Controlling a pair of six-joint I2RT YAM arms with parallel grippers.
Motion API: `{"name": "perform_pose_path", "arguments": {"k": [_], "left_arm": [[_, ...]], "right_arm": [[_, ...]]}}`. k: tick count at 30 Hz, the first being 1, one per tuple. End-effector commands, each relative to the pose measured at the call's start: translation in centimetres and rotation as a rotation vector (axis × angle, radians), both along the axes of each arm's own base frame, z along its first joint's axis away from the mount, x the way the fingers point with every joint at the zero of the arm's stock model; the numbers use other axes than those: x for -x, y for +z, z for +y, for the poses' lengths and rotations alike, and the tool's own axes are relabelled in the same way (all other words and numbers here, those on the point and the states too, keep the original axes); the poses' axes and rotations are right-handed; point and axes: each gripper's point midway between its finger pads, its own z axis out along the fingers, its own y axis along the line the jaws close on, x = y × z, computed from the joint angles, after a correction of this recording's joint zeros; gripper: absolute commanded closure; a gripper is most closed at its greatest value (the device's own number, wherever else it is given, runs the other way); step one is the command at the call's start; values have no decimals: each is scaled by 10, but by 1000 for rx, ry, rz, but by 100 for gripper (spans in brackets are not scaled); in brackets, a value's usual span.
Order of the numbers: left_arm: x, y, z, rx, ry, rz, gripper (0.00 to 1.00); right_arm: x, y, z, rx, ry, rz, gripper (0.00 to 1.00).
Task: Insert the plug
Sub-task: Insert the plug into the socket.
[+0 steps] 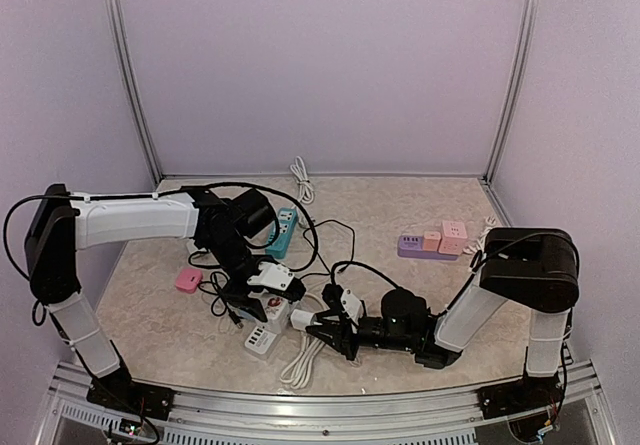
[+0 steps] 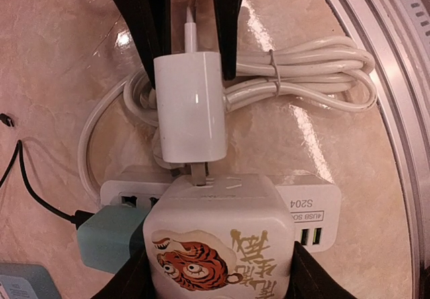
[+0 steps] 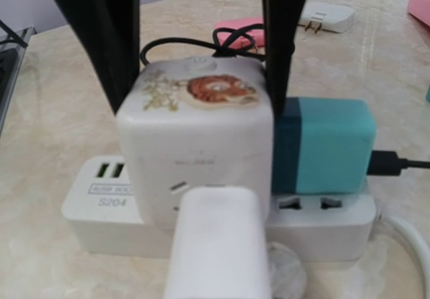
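White plug [image 2: 190, 107] prongs partly in tiger cube socket [image 2: 218, 238], atop pwr strip [image 2: 316, 208].

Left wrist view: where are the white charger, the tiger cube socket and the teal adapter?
white charger [image 2: 190, 107], left wrist view, front face.
tiger cube socket [image 2: 216, 205], left wrist view, plain white face.
teal adapter [image 2: 111, 238], left wrist view, side face.

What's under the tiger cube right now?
A white power strip, USB end sticking out, teal adapter alongside. The strip sockets beneath the cube are covered.
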Motion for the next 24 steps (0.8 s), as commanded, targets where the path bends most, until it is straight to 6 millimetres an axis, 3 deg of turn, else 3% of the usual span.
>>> {"name": "perform_pose_path", "arguments": {"k": [1, 12, 18, 24], "left_arm": [[9, -53, 4, -69, -8, 49, 59], [7, -52, 12, -66, 12, 28, 58], [9, -52, 15, -52, 24, 20, 58], [19, -47, 2, 13, -1, 64, 62]], "right_arm": [[-4, 39, 15, -106, 4, -47, 100], [7, 52, 11, -82, -7, -52, 100], [4, 40, 4, -31, -32, -50, 100], [0, 26, 26, -47, 1, -55, 100]]}}
